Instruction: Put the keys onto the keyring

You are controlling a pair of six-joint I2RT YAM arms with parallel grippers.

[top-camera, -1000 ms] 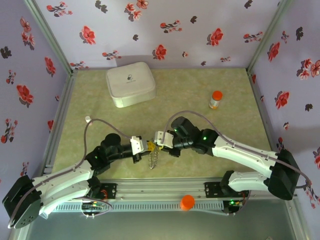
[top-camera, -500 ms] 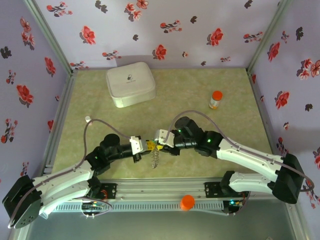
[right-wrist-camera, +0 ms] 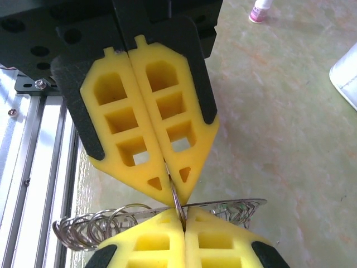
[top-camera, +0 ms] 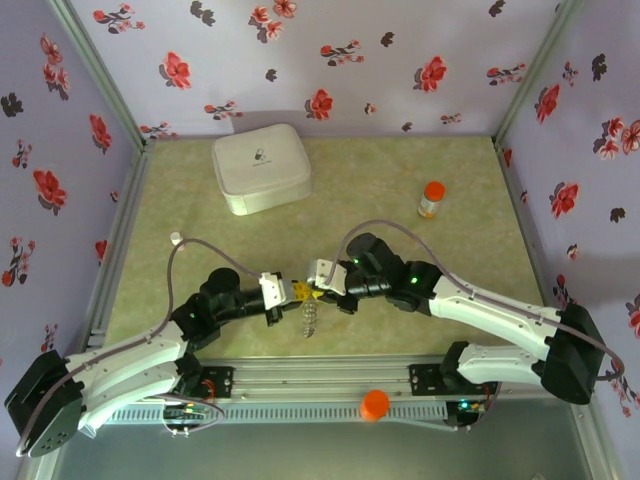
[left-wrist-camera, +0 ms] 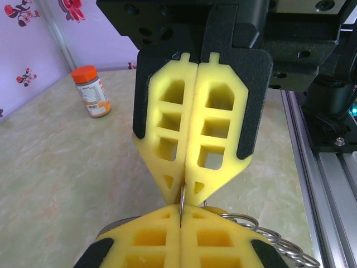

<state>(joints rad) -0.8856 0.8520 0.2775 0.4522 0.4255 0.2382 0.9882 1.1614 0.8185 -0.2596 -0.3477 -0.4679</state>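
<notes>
Gripping keyring (top-camera: 309,318): left tool (top-camera: 298,291), right tool (top-camera: 316,293); bottle (top-camera: 431,199) capped.

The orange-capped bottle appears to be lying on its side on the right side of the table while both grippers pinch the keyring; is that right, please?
Not quite: the orange-capped bottle stands upright, as the left wrist view shows. It is on the right side of the table, and the left gripper and right gripper both pinch the keyring.

A white box (top-camera: 261,168) sits back left; an orange-capped bottle (top-camera: 431,199) stands upright, well apart, back right.
</notes>
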